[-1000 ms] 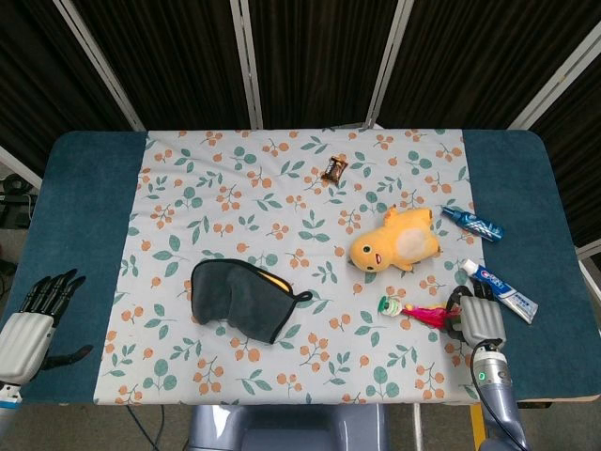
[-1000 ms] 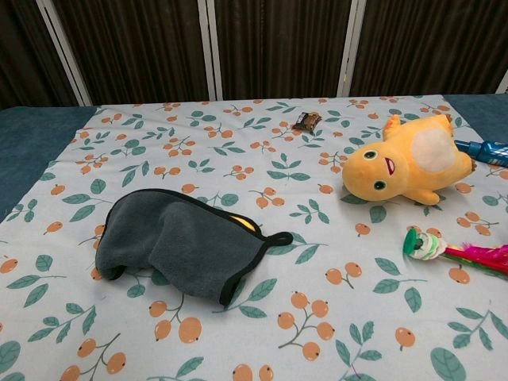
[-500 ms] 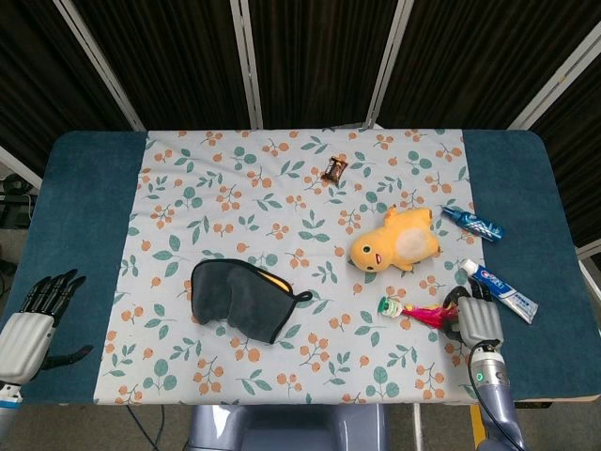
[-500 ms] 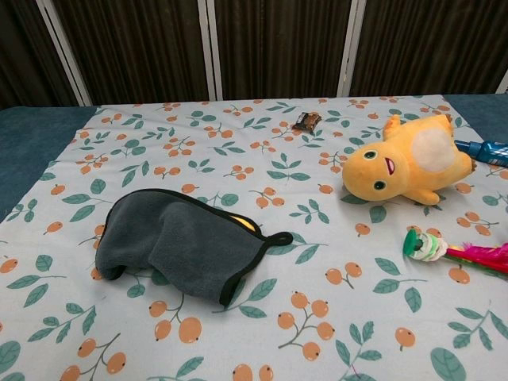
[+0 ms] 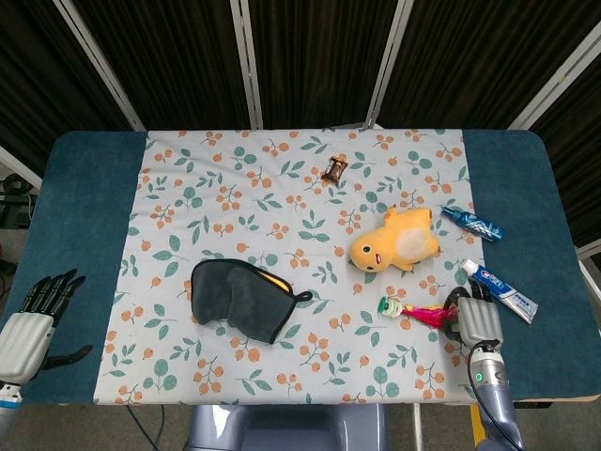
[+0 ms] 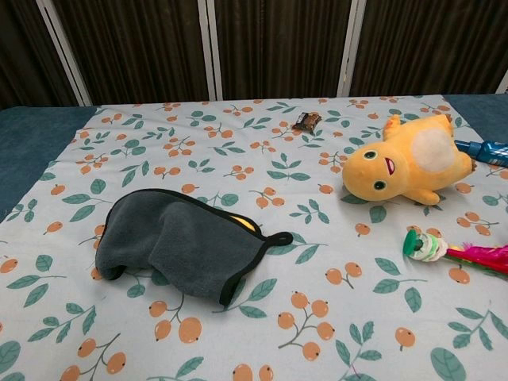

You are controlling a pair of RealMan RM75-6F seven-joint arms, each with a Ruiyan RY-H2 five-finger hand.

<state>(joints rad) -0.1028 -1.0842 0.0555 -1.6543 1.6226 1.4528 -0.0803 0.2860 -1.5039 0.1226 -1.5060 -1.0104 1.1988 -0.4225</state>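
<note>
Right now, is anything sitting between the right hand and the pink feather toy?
Nothing visible. In the head view the right hand sits at the pink end of the feather toy. The toothpaste tube lies right beside the fingers on the far side and the yellow plush further up the table.

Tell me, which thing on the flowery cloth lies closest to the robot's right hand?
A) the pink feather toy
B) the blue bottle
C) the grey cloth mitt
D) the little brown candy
A: in the head view the pink feather toy lies right beside the right hand, its pink end next to the fingers, while the other three things lie farther away on the cloth.
</note>
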